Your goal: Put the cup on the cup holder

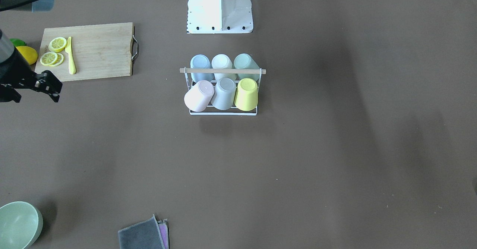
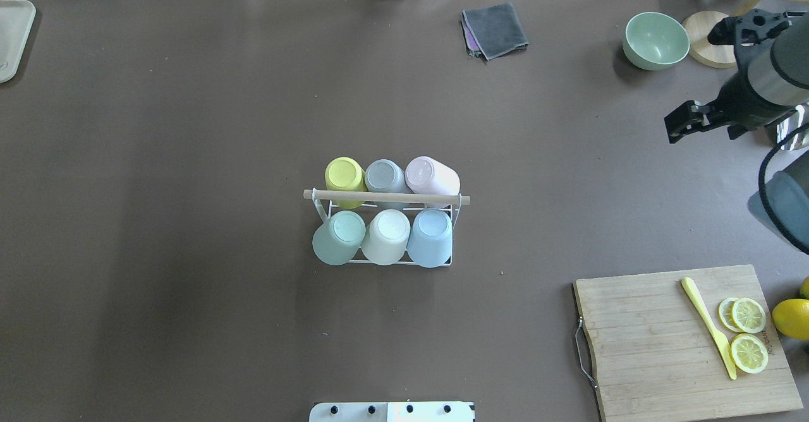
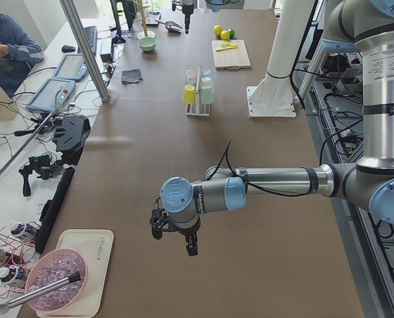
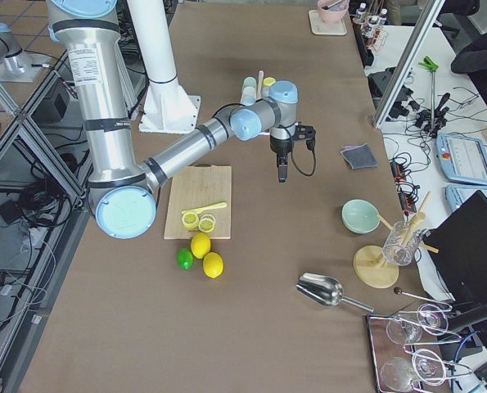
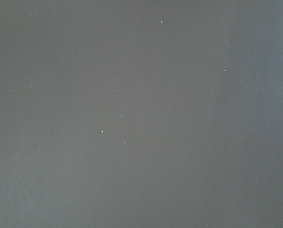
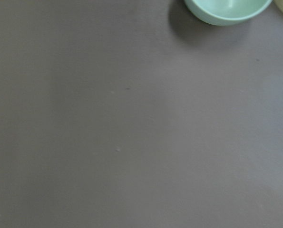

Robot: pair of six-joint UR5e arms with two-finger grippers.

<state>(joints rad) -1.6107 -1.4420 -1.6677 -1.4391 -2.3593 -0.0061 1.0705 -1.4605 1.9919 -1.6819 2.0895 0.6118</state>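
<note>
Six cups fill cup holder on table; right hand wide, left hand unclear.

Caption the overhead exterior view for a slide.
Six inverted pastel cups fill the cup holder mid-table; the right gripper hovers near the green bowl.

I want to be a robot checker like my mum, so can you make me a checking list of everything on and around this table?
Surface: brown table, a few specks, no spills seen.
Job's things: cup holder carries six upside-down cups, three each side of its wooden rod.
Clutter: cutting board with lemon slices and yellow knife; green bowl; grey cloth.
Claws: left claw and right claw hang away from the holder, holding nothing; right one open, left one's open or shut unclear.
Cables: black cable loops beside the right arm.
Surroundings: person seated at a side desk.
</note>
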